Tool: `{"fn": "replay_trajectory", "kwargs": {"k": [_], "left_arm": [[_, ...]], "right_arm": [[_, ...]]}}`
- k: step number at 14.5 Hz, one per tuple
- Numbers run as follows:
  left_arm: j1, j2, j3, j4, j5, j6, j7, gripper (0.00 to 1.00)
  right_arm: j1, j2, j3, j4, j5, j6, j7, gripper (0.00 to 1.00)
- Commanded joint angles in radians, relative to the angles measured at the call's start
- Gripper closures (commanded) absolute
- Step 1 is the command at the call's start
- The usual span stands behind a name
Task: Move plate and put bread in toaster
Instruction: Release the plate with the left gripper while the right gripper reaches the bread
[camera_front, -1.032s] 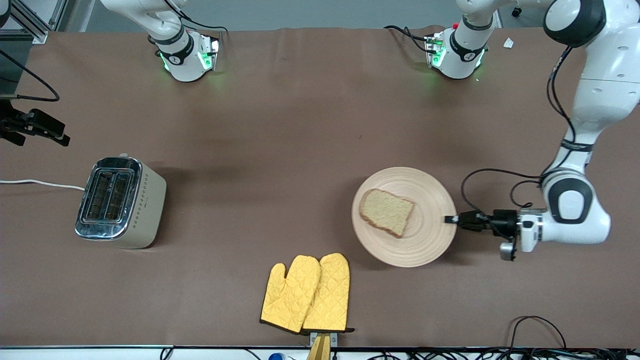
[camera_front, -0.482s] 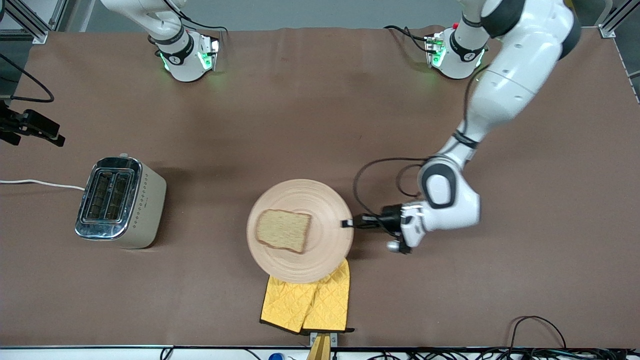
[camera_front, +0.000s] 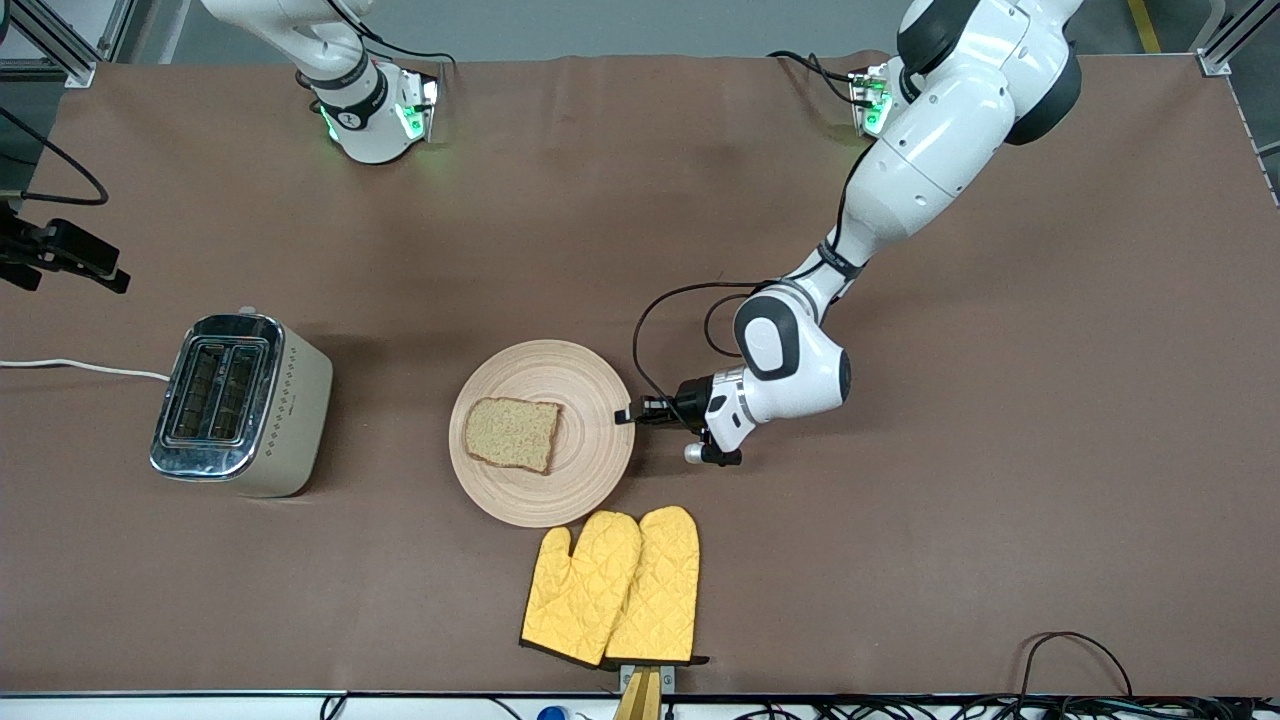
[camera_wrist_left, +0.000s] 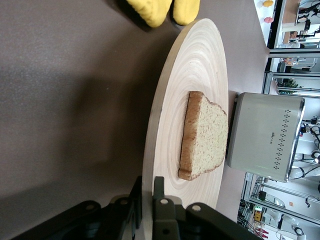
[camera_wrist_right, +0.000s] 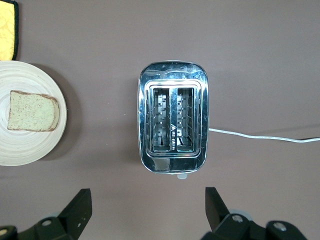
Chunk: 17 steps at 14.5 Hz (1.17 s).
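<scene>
Our left claw (camera_front: 628, 416) pinched the plate (camera_front: 541, 432) rim mid-desk, the bread (camera_front: 512, 433) on it; our right claw (camera_wrist_right: 145, 212) hung wide over the toaster (camera_front: 240, 402).

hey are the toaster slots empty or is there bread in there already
Empty. The right wrist view looks straight down into the toaster: both slots show only bare wire guides. The bread lies on the plate.

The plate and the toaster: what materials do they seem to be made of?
The plate looks like light unvarnished wood: pale tan, matte, with fine concentric ring grooves. The toaster seems to have a polished metal top, mirror-bright around the slots, and matte cream sides that could be painted metal or plastic, with small dots.
</scene>
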Motion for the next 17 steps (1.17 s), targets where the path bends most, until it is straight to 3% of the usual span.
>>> {"fn": "replay_trajectory", "kwargs": {"k": [1, 2, 3, 4, 8, 11, 14, 15, 17], "left_arm": [[-0.011, -0.001, -0.004, 0.035, -0.045, 0.003, 0.01, 0.96], [-0.01, -0.001, -0.004, 0.035, -0.045, 0.003, 0.009, 0.74], [-0.005, -0.003, -0.002, 0.035, -0.046, 0.003, 0.009, 0.25], [0.003, -0.009, -0.002, 0.033, -0.04, 0.003, 0.01, 0.01], [0.071, -0.062, -0.002, 0.016, -0.028, -0.012, -0.002, 0.0], [0.15, -0.127, 0.001, -0.046, -0.008, -0.072, -0.002, 0.0], [0.269, -0.21, 0.001, -0.129, 0.177, -0.147, -0.029, 0.0], [0.315, -0.236, 0.001, -0.152, 0.27, -0.188, -0.054, 0.0], [0.404, -0.285, 0.001, -0.175, 0.486, -0.266, -0.116, 0.0]], "right_arm": [[-0.014, -0.002, 0.008, 0.0, 0.011, 0.0, 0.0, 0.0], [-0.014, -0.002, 0.008, 0.001, 0.011, 0.0, 0.0, 0.0], [-0.014, -0.002, 0.008, 0.0, 0.011, 0.0, 0.0, 0.0], [-0.014, -0.002, 0.008, 0.0, 0.011, 0.0, 0.0, 0.0], [-0.014, -0.002, 0.008, 0.001, 0.011, 0.0, 0.001, 0.0], [-0.014, -0.002, 0.008, 0.0, 0.011, 0.0, 0.001, 0.0], [-0.011, -0.002, 0.009, -0.003, 0.034, 0.008, 0.004, 0.0], [-0.009, -0.001, 0.008, -0.014, 0.096, 0.023, 0.01, 0.0], [0.006, 0.004, 0.012, -0.06, 0.13, 0.084, 0.035, 0.0]]}}
